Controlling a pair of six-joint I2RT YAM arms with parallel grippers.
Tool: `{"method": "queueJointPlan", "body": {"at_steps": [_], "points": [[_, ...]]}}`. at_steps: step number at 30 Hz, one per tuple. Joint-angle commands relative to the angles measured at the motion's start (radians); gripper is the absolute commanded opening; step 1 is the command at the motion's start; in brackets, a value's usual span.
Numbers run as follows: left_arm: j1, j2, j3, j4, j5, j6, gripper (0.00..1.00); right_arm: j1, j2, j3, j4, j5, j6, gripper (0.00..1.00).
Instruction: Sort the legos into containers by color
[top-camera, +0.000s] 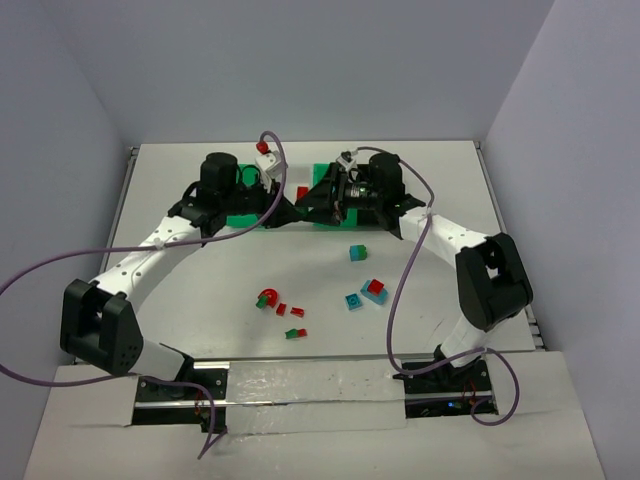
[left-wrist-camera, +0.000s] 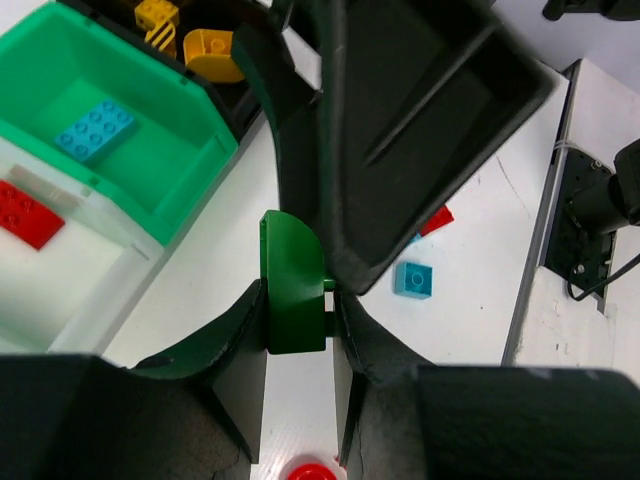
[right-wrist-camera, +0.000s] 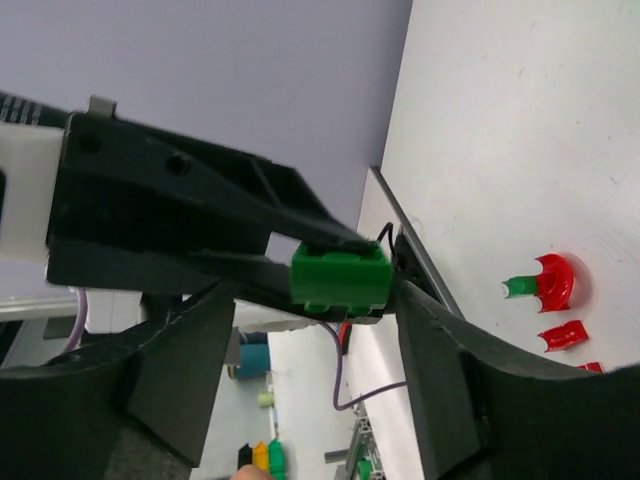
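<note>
Table (top-camera: 330, 335): left arm (top-camera: 150, 255) and right arm (top-camera: 450, 235) meet over the bins at the far middle. One green bin (left-wrist-camera: 190, 160) holds a blue brick (left-wrist-camera: 95, 130), the white bin (left-wrist-camera: 60, 300) a red one (left-wrist-camera: 25, 215), and the black bin (left-wrist-camera: 115, 12) yellow ones (left-wrist-camera: 212, 55). The left gripper (left-wrist-camera: 297, 315) is clenched on the green brick (left-wrist-camera: 292, 280), held aloft beside the bins. The right gripper (right-wrist-camera: 318, 300) stands released around it. I recommend backing the right arm clear first, then releasing the brick low over the other green bin (top-camera: 245, 218)
</note>
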Motion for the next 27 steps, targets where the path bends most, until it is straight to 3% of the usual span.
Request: {"method": "queueJointPlan", "body": {"at_steps": [1,4,8,11,18,27], "points": [[0.085,-0.075,-0.024,-0.070,0.050,0.004,0.00,-0.050,-0.017,0.025,0.060,-0.049,-0.032,0.86],[0.225,-0.107,-0.055,-0.139,0.068,0.002,0.00,-0.129,-0.035,0.086,-0.118,-0.047,-0.209,0.99],[0.336,-0.041,0.001,-0.252,-0.197,0.043,0.00,-0.199,-0.064,0.203,-0.487,0.037,-0.594,1.00],[0.377,0.052,0.062,-0.259,-0.303,0.046,0.00,-0.204,-0.106,0.235,-0.713,0.169,-0.894,1.00],[0.380,0.236,0.195,-0.235,-0.422,0.031,0.02,-0.203,-0.248,0.162,-0.911,0.375,-1.243,1.00],[0.377,0.373,0.297,-0.233,-0.387,0.018,0.09,-0.173,-0.300,0.069,-0.993,0.433,-1.450,0.99]]}}
